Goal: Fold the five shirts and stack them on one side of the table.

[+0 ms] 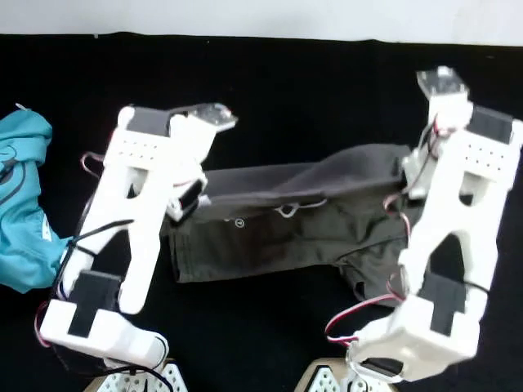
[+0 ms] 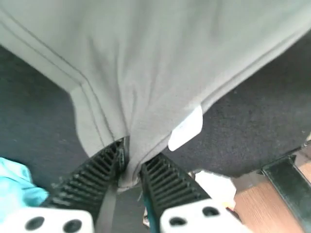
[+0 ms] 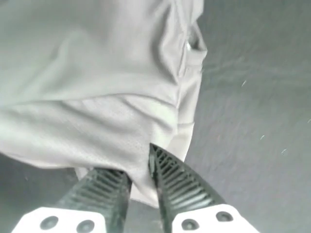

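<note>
1. Pinching a fold of the grey shirt [image 1: 286, 220] between the fingers of the left gripper [image 2: 129, 167]
2. Clamping its other end in the right gripper [image 3: 141, 170], fingers pressed onto the cloth
3. Stretched between both over the middle of the black table [image 1: 270, 98]
4. Lying bunched at the table's edge near the left arm: a teal shirt [image 1: 24, 204]

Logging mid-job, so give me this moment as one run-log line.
left gripper: shut on grey shirt | right gripper: shut on same shirt | grey shirt: held between both arms | teal shirt: bunched at table edge
</note>
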`<state>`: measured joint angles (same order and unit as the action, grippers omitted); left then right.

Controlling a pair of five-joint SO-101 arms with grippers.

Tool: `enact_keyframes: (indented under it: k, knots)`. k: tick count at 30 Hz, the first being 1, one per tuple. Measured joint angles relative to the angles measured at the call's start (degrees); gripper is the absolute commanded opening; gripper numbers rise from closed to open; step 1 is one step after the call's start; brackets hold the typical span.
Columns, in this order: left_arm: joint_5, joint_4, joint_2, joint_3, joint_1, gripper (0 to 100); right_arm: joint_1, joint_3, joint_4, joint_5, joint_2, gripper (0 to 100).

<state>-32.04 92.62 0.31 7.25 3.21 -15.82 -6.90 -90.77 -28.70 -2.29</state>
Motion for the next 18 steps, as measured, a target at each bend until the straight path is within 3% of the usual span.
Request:
enact_keyframes:
  k: [8, 18]
  knots:
    - [0.0, -9.8, -6.2, 18.1, 1.8, 1, -4.6, 28.2, 12.1, -6.5, 11.4, 0.6]
    - [0.0, -15.5, -7.2, 25.9, 6.3, 1, -8.3, 34.0, 15.0, -11.8, 14.8, 0.6]
